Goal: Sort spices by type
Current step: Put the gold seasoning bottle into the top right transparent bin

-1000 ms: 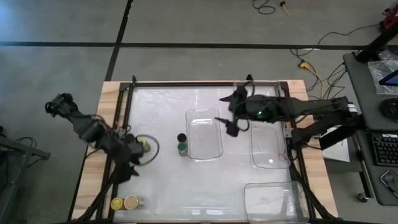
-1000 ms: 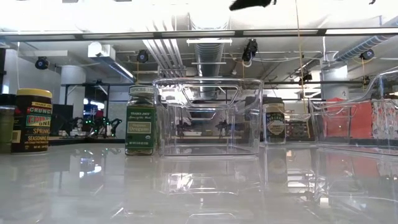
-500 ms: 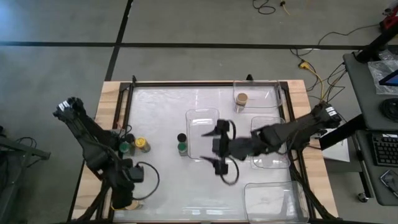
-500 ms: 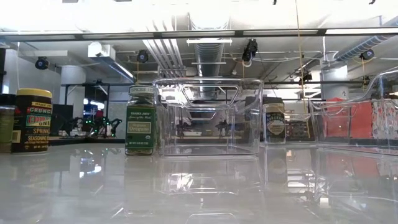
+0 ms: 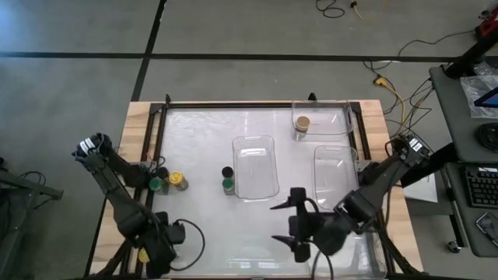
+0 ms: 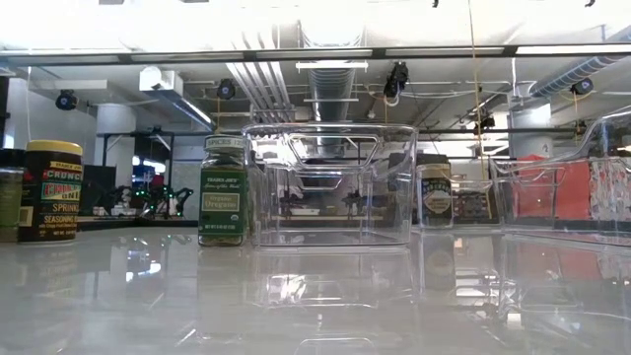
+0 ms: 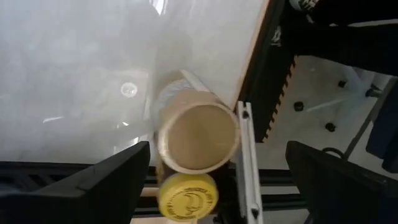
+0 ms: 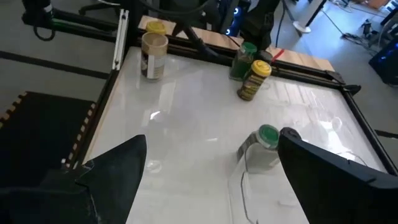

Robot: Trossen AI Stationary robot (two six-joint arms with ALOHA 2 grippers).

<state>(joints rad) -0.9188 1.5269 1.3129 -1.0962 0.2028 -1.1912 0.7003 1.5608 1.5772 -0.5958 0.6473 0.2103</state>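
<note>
The left claw (image 7: 205, 180) hangs open straight above the tan-lidded jar (image 7: 198, 138) at the surface's near-left corner, a yellow-lidded jar (image 7: 186, 196) touching it. The jar stands upright, its axis along the approach. The right claw (image 5: 285, 223), also open, is well apart.

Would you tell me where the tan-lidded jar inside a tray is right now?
In the high view, the tan-lidded jar stands in the clear tray at the table's far right corner, beyond the two empty trays.

free: table centre-front (image 5: 226, 225) | blocked: middle tray (image 5: 255, 166), green-lidded jar (image 5: 228, 184)
</note>
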